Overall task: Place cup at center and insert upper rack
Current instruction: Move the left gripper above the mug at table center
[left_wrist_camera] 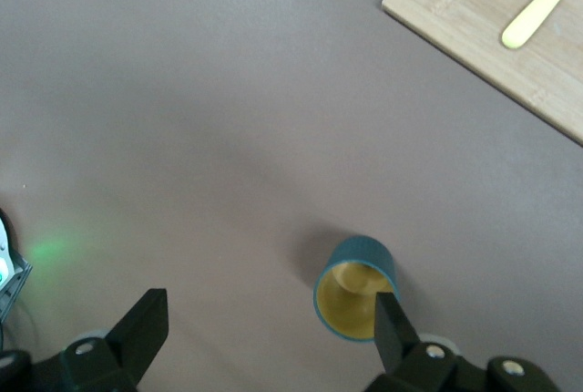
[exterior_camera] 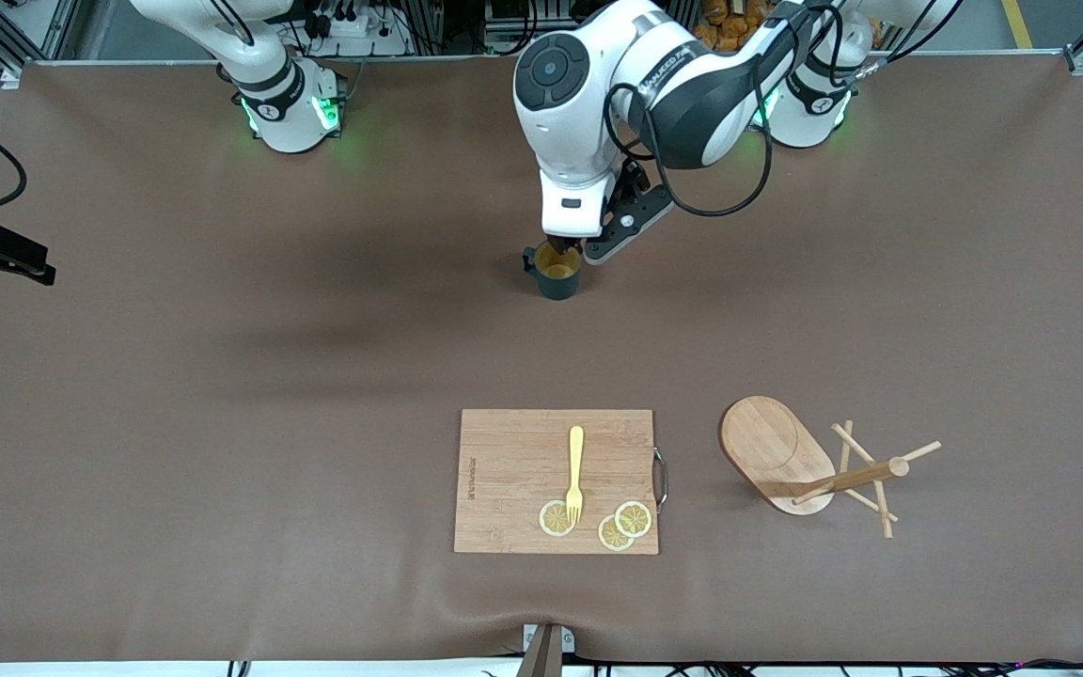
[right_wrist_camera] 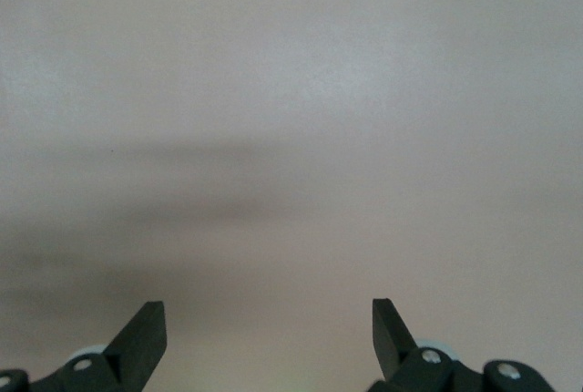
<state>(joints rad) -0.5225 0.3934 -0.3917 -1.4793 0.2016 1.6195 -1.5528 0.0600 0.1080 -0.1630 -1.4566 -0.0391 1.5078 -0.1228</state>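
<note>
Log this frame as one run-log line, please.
left gripper: open above cup, not gripping | cup: upright on table, mid-table | right gripper: open, waiting | upper rack: upright beside cutting board, not yet inserted

Cutting board (exterior_camera: 513,489) near front camera; yellow fork (exterior_camera: 575,475) (tines on slice), three lemon slices (exterior_camera: 623,527).
</note>
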